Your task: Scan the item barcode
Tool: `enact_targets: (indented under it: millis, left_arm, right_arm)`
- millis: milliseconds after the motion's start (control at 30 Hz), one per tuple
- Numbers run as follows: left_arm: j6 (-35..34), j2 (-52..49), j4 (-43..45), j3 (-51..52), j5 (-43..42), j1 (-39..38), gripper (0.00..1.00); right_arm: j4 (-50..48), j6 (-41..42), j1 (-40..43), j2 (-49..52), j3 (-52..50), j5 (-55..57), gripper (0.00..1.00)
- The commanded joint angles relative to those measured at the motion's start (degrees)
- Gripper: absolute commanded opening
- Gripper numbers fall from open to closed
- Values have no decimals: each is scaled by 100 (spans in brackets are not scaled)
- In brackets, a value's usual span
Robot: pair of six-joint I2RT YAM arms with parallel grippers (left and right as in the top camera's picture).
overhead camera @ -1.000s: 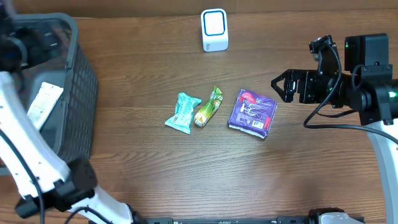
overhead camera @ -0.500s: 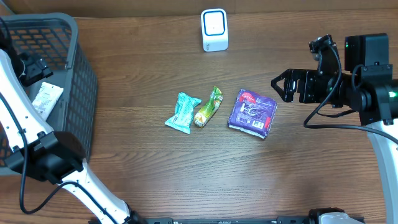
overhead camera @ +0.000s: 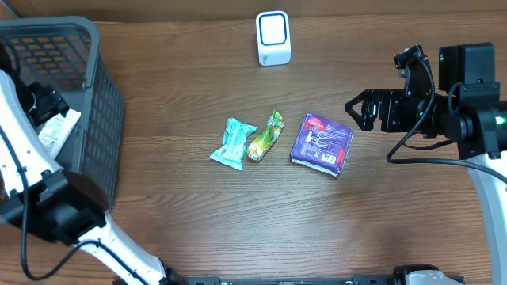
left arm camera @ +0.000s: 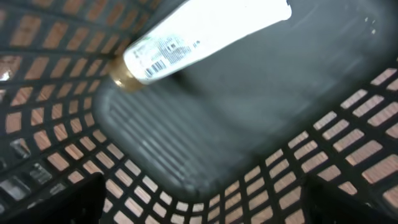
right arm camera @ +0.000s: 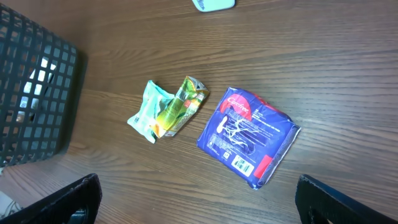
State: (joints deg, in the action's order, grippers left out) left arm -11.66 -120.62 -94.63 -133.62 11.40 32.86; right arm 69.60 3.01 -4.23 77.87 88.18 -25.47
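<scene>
Barcode up, the purple packet (overhead camera: 322,143) lies on the desk (overhead camera: 198,214) just beside the right gripper (overhead camera: 354,111), which is wide and empty. The left gripper (overhead camera: 41,103), also spread, is well apart from the packet, over a white tube (left arm camera: 199,31) in the basket (overhead camera: 99,142).

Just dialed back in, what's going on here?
The left gripper is open inside the basket, over a white tube on its floor, holding nothing. The right gripper hangs open beside the purple pack, not touching it. A teal packet and a green packet lie left of it; nothing is at the scanner.
</scene>
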Motion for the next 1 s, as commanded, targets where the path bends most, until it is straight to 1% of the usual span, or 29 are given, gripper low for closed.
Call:
enact_targets:
  millis: [0, 67, 100, 133, 167, 233, 300, 367, 467, 533, 567, 700, 933, 967]
  left_arm:
    - [-50, 1169, 684, 955, -35, 48, 90]
    - [11, 1757, 1303, 1705, -50, 50, 92]
    - [105, 2131, 1770, 2267, -57, 61, 96]
    - [361, 2496, 2413, 3005, -74, 90, 100]
    - [470, 2581, 2664, 3289, -81, 103, 100]
    - [616, 2621, 3150, 3797, -87, 149, 100]
    - [839, 2511, 3884, 4334, -87, 195, 100]
    - [1303, 2312, 4448, 4597, -87, 201, 100]
    - [2151, 1904, 5104, 4638, -109, 199, 100]
    - [2728, 1714, 5243, 4638, -299, 199, 100]
    - [2887, 1646, 5217, 4638, -310, 199, 100]
    - [2962, 1290, 5189, 4638, -197, 216, 100]
    - [3495, 894, 5751, 4636, -199, 428, 100]
    - [3689, 798, 5718, 4638, -192, 463, 100]
  right_arm:
    - [-24, 0, -26, 7, 140, -11, 100]
    - [-24, 0, -26, 4, 140, -11, 100]
    - [-24, 0, -26, 4, 140, -9, 100]
    - [-24, 0, -26, 7, 140, -11, 100]
    - [-24, 0, -26, 7, 140, -11, 100]
    - [-24, -2, -26, 7, 140, -9, 100]
    - [-11, -2, -26, 7, 140, -11, 100]
    - [24, -2, -26, 7, 140, -9, 100]
    - [87, 0, -26, 4, 140, -9, 100]
    - [107, 0, -26, 4, 140, -11, 100]
    - [111, 0, -26, 7, 140, -9, 100]
    - [103, 4, -26, 7, 140, -11, 100]
    - [273, 4, -26, 7, 140, -11, 100]
    - [291, 7, -26, 7, 140, -11, 100]
